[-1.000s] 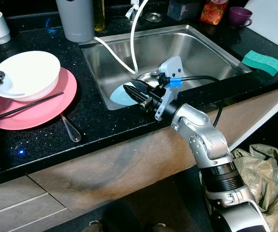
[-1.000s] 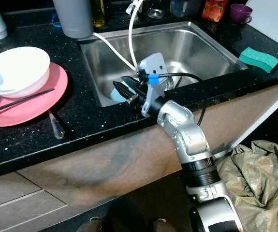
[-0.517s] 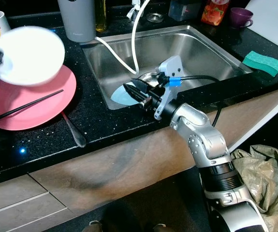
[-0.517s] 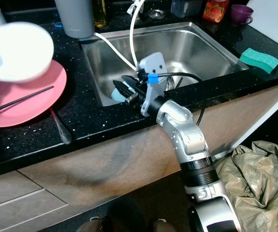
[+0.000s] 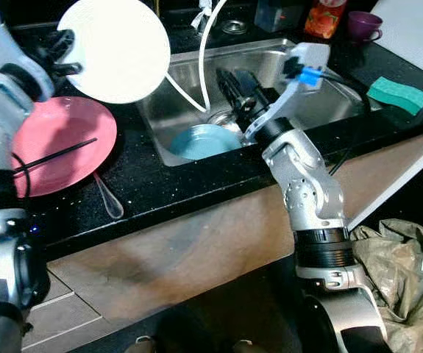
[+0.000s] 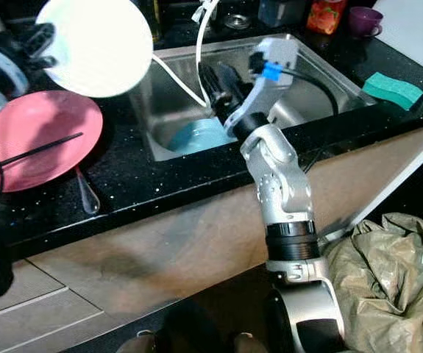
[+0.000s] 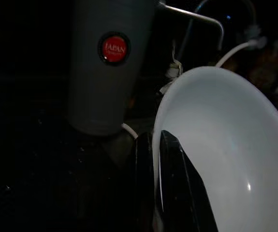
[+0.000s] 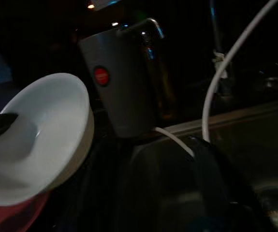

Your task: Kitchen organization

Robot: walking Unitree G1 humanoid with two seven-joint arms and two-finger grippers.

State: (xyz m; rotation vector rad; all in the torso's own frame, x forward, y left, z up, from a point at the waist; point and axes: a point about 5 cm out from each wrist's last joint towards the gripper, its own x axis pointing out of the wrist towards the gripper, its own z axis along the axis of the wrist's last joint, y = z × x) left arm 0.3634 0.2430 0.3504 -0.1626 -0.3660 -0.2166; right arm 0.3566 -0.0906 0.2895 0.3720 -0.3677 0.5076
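My left gripper [image 5: 67,56] is shut on the rim of a white bowl [image 5: 119,48], one finger inside and one outside [image 7: 176,186]. It holds the bowl tilted in the air between the pink plate [image 5: 68,129] and the steel sink [image 5: 189,77]. A black chopstick [image 5: 53,154] lies on the pink plate. A light blue plate [image 5: 200,140] lies in the sink's near left corner. My right gripper [image 5: 235,84] hangs above that plate, open, with nothing between its fingers. The right wrist view shows the bowl [image 8: 37,140] from the side.
A grey canister [image 8: 124,82] stands behind the sink, and a white hose [image 5: 207,59] runs down into it. A spoon [image 5: 110,202] lies on the black counter near the pink plate. A green sponge [image 5: 399,94] and a purple cup [image 5: 362,23] sit to the right. A crumpled bag [image 5: 402,250] lies on the floor.
My left gripper has lifted the white bowl off the pink plate and carried it up and right toward the sink. My right gripper has risen from the blue plate.
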